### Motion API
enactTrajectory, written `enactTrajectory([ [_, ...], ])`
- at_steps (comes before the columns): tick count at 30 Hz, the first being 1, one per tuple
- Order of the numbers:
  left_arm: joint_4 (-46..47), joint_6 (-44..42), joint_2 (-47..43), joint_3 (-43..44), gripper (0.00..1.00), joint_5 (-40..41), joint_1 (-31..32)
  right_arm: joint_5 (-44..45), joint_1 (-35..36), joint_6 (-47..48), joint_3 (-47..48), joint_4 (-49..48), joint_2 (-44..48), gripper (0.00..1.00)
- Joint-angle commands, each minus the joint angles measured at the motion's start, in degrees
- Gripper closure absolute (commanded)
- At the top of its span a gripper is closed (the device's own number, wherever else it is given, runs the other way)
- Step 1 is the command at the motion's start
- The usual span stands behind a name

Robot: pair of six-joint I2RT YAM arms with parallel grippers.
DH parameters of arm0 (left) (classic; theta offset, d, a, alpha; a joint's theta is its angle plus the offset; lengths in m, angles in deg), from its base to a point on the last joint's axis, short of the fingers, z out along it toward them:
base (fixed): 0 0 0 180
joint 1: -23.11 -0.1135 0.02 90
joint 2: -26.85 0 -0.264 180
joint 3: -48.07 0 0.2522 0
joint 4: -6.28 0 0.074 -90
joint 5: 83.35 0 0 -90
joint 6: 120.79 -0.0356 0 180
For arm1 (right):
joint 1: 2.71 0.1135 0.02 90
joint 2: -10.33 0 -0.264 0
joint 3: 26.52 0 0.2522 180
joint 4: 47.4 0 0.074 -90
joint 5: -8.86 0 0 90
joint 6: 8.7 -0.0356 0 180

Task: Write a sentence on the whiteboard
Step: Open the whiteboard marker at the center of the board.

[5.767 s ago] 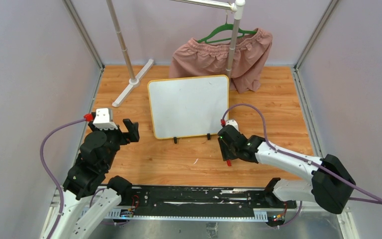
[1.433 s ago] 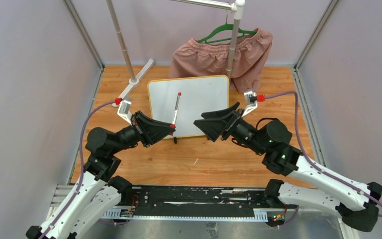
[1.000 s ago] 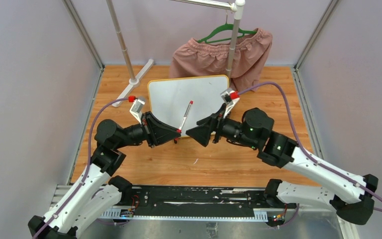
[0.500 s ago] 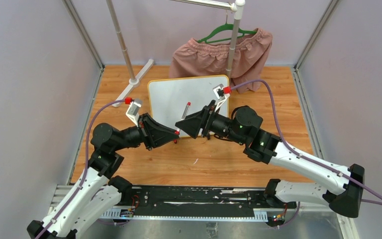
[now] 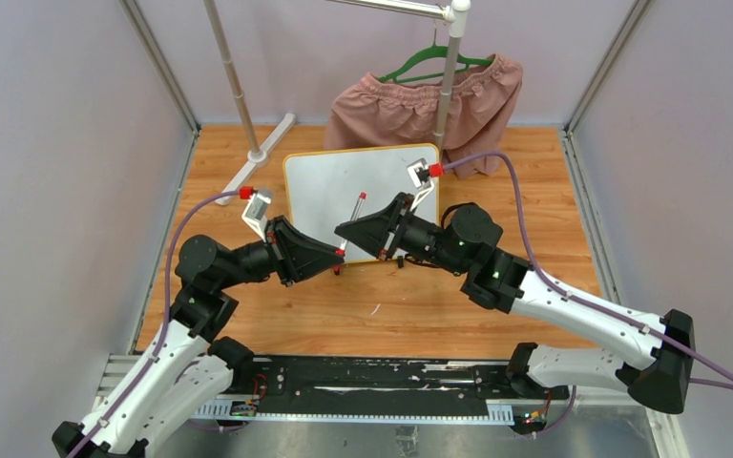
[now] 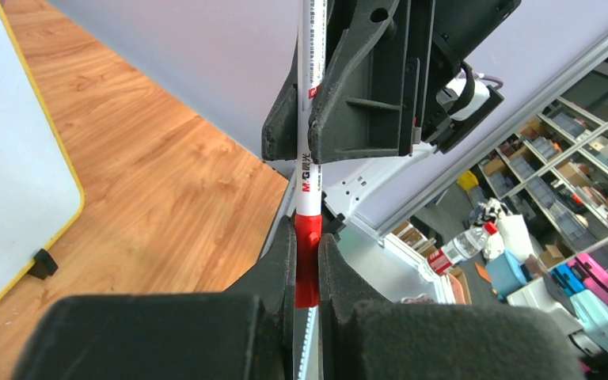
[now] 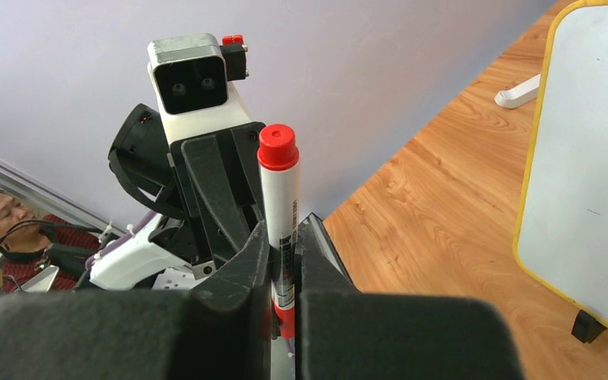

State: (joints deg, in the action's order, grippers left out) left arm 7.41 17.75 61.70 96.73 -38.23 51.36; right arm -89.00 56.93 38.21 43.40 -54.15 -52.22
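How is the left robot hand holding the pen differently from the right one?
The left gripper pinches the marker's red cap, while the right gripper pinches its white barrel. The left gripper reaches in from the left and the right gripper from the right, so they point at each other. Both are shut on the same marker, by the whiteboard, which has no writing yet.
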Motion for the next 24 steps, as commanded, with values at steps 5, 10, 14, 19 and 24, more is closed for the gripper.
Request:
enactTrajectory([
  [5,1.2,-0.2,-2.7,-3.9,1.0,0.3,0.3,10.3,-0.2,0.5,-3.9,-4.1,5.3,1.0],
  [10,1.2,0.5,-4.0,-5.8,1.0,0.2,0.3,14.8,-0.4,0.6,-4.4,-4.3,7.0,1.0],
  [14,1.2,0.9,-4.9,-7.1,1.0,-0.2,0.3,17.5,-0.5,1.8,-4.0,-4.4,8.2,1.0],
  [19,1.2,2.0,-5.3,-8.5,1.0,-0.3,0.3,18.3,-0.5,5.6,-1.6,-2.0,9.0,1.0],
  [24,-3.1,-0.1,-5.3,-8.8,1.0,2.4,0.3,18.4,-0.5,9.8,-0.1,7.7,11.8,1.0],
])
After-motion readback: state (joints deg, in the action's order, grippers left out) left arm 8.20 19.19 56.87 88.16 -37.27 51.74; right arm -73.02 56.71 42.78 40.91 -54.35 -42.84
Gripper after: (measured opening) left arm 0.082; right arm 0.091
